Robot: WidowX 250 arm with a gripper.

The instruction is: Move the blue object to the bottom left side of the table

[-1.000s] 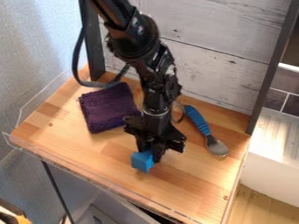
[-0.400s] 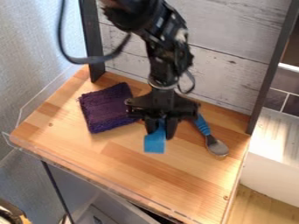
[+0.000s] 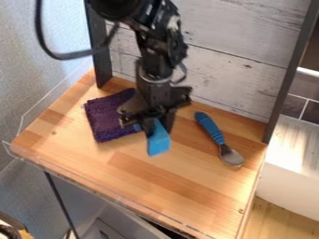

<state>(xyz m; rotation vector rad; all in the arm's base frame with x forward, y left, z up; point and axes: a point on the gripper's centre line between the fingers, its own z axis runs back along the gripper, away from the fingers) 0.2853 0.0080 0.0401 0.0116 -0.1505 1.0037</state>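
From where I stand, the black gripper (image 3: 159,125) has its jaws clenched on the blue object (image 3: 158,144), which sticks out below them toward six o'clock, its wider end lowest. A small bit of blue peeks out beyond the jaw on the nine o'clock side. The object sits close to the middle of the wooden table (image 3: 199,205) as I see it; whether it touches the wood, I can't tell.

Just off at ten o'clock from it lies a purple cloth (image 3: 107,116), fuzzy and flat, partly behind the gripper. Over at three o'clock, apart from the jaws, is a spoon (image 3: 215,134), its handle end pointing to eleven and its metal bowl to five (that handle is blue as well, funnily enough). The arm (image 3: 156,46) comes in from twelve o'clock, with a black cable (image 3: 67,56) looping out toward eleven, in front of the pale plank wall (image 3: 230,74).
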